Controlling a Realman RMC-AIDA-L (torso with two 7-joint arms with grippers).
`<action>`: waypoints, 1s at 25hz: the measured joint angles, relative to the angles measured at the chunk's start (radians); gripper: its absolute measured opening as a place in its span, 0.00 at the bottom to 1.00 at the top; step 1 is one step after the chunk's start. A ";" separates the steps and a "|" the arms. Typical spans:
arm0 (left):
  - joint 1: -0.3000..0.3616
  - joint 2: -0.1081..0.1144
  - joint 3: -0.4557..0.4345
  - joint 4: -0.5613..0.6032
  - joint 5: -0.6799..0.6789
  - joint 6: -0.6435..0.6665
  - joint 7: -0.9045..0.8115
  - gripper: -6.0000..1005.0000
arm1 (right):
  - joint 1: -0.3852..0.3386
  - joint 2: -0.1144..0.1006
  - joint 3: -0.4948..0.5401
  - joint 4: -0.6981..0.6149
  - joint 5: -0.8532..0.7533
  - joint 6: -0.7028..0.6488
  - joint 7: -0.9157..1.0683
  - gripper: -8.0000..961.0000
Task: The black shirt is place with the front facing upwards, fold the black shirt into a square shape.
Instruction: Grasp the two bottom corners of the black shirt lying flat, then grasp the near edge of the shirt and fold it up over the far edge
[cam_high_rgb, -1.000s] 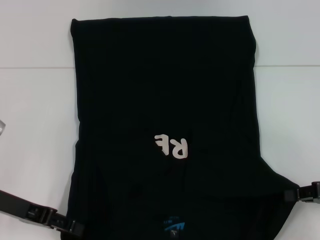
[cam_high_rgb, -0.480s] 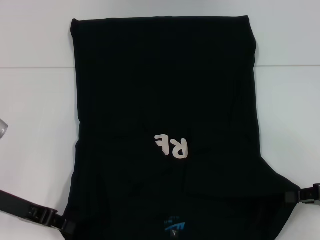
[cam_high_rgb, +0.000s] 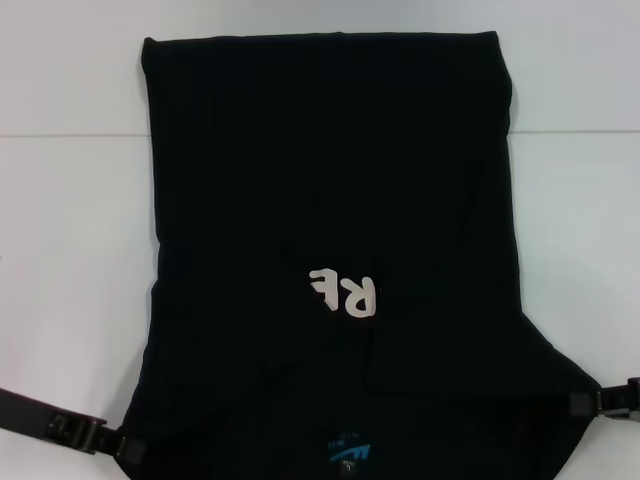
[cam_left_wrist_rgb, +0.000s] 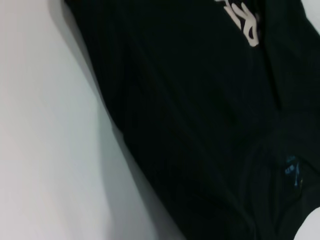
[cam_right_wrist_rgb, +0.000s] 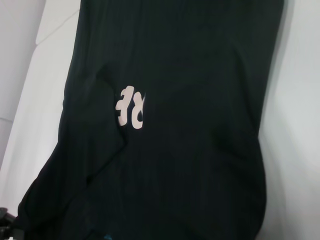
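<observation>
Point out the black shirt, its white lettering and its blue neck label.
black shirt (cam_high_rgb: 330, 150): head view, plain cloth in the far half.
white lettering (cam_high_rgb: 345, 291): head view, middle of the visible letters.
blue neck label (cam_high_rgb: 349, 455): head view, centre of the label at the near edge.

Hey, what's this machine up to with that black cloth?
A two-armed robot is folding a black shirt on a white table. The shirt still lies broad, with loose folds over the chest and only part of its white letters showing. The left gripper and right gripper sit at the two near corners of the shirt, by the neck label.
</observation>
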 joint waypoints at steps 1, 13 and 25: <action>0.005 0.000 -0.011 -0.002 0.000 0.001 0.008 0.04 | -0.004 0.000 0.006 0.002 0.000 0.001 -0.002 0.06; 0.051 0.034 -0.161 -0.082 -0.003 0.013 0.141 0.04 | -0.081 -0.008 0.108 0.010 0.000 -0.045 -0.055 0.06; 0.108 0.041 -0.232 -0.087 -0.005 0.065 0.219 0.04 | -0.121 0.001 0.115 0.010 -0.004 -0.092 -0.092 0.06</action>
